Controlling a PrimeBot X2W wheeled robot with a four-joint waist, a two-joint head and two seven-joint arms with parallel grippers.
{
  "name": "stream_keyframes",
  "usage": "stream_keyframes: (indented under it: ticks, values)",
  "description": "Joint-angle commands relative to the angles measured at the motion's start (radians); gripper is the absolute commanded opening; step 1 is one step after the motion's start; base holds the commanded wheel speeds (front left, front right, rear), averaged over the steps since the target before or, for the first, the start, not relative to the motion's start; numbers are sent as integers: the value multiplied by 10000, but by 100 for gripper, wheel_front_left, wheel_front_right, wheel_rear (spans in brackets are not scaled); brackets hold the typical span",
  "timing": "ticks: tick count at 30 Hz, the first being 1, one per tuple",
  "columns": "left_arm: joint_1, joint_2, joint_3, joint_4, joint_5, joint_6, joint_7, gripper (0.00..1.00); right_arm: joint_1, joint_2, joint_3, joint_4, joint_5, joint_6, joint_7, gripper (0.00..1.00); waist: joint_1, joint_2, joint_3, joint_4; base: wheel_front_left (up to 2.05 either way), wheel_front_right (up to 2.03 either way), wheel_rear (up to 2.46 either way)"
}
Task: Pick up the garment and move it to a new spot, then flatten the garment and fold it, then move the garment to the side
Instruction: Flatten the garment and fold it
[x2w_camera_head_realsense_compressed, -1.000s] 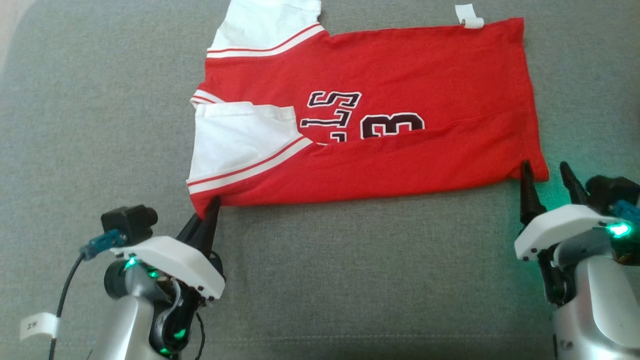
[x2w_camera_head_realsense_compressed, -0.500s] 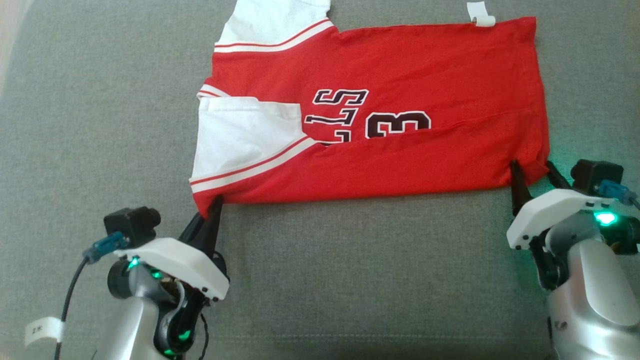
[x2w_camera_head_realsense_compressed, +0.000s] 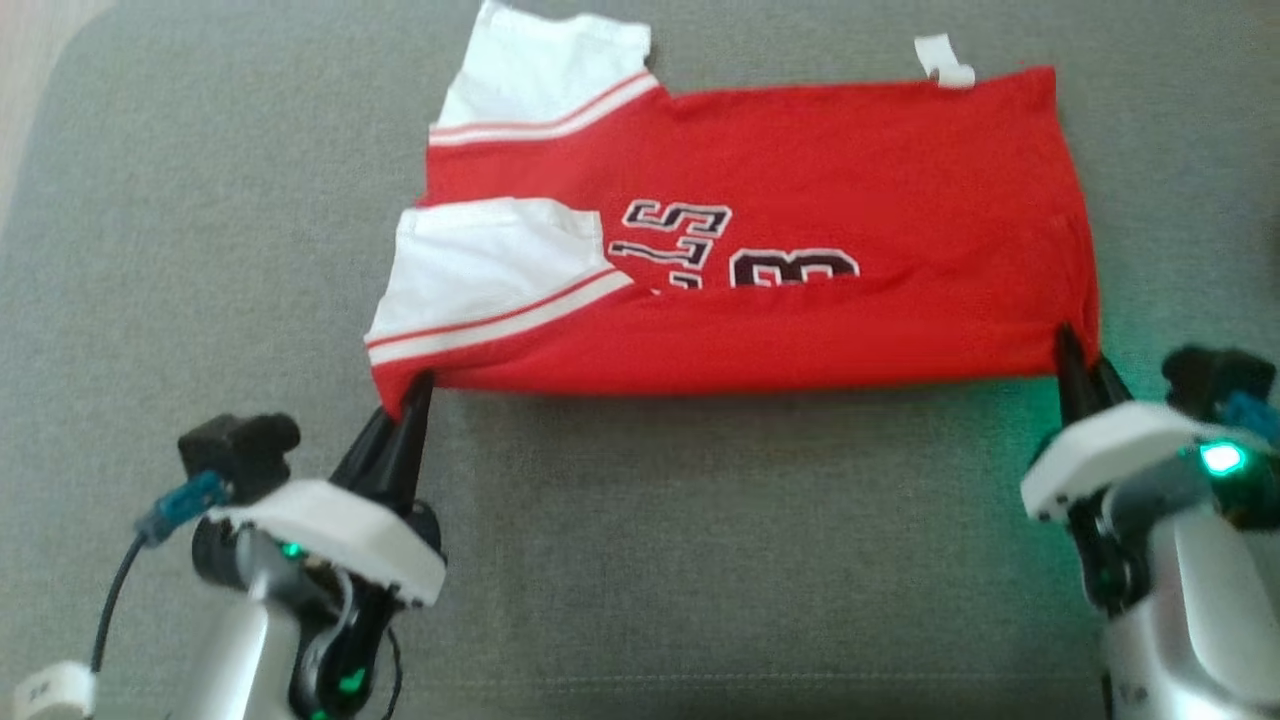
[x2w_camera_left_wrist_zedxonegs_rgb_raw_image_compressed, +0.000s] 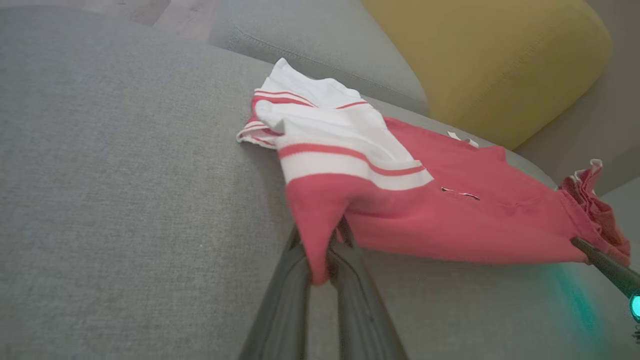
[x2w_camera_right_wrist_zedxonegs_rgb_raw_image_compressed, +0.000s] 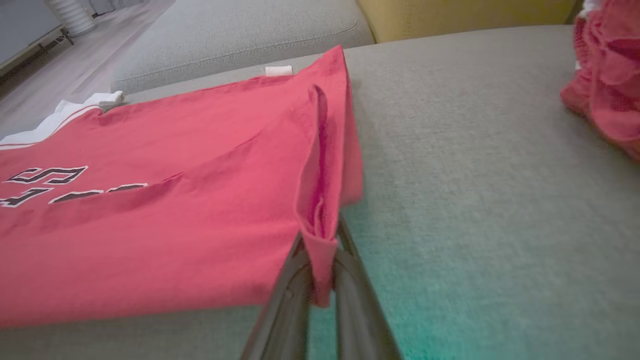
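My left end effector (x2w_camera_head_realsense_compressed: 408, 395) and right end effector (x2w_camera_head_realsense_compressed: 1082, 355) each pinch a near corner of the shirt (x2w_camera_head_realsense_compressed: 800, 180), flat on the sofa (x2w_camera_head_realsense_compressed: 700, 560); one fold appears made; further folding and moving aside remain.

Silver arms (x2w_camera_head_realsense_compressed: 1190, 600) carry white wrist plates (x2w_camera_head_realsense_compressed: 330, 525) with green lights (x2w_camera_head_realsense_compressed: 1220, 458). Left gripper (x2w_camera_head_realsense_compressed: 417, 382) and right gripper (x2w_camera_head_realsense_compressed: 1080, 350): tapering black fingers (x2w_camera_head_realsense_compressed: 406, 435). At seven o'clock: camera (x2w_camera_head_realsense_compressed: 235, 440), blue plug (x2w_camera_head_realsense_compressed: 185, 495), black cable (x2w_camera_head_realsense_compressed: 110, 610), white tag (x2w_camera_head_realsense_compressed: 50, 690).

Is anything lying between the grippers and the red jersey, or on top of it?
Nothing visible. The left gripper and the right gripper pinch the near corners of the red jersey, and nothing lies on it.
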Motion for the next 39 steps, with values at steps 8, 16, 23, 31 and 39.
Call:
stream_keyframes:
  ticks: [8, 16, 23, 31, 39]
  values:
    - [1838, 628, 173, -1959, 83, 298, 669, 0, 1978, -51, 378, -2239, 452, 63, 526, 0, 0, 0, -140, -283, 0, 0, 0]
    - [2504, 533, -71, -2092, -137, 456, 1086, 0, 2803, -51, 308, -3092, 540, 63, 924, 0, 0, 0, -80, -424, 0, 0, 0]
    - [2330, 717, 136, -1816, -125, 578, 1100, 100, 3012, -51, 238, -3456, 607, 63, 808, 100, 0, 0, -21, -673, 0, 0, 0]
    - [1651, 1476, 740, -2355, 141, 663, 1123, 100, 2889, -51, 37, -4049, 498, 63, 390, 100, 0, 0, 144, -930, 0, 0, 0]
    - [-1179, 2310, 575, -2399, 584, 236, 2171, 100, 1609, -51, 864, -4456, 206, 63, 317, 100, 0, 0, 873, -1078, 0, 0, 0]
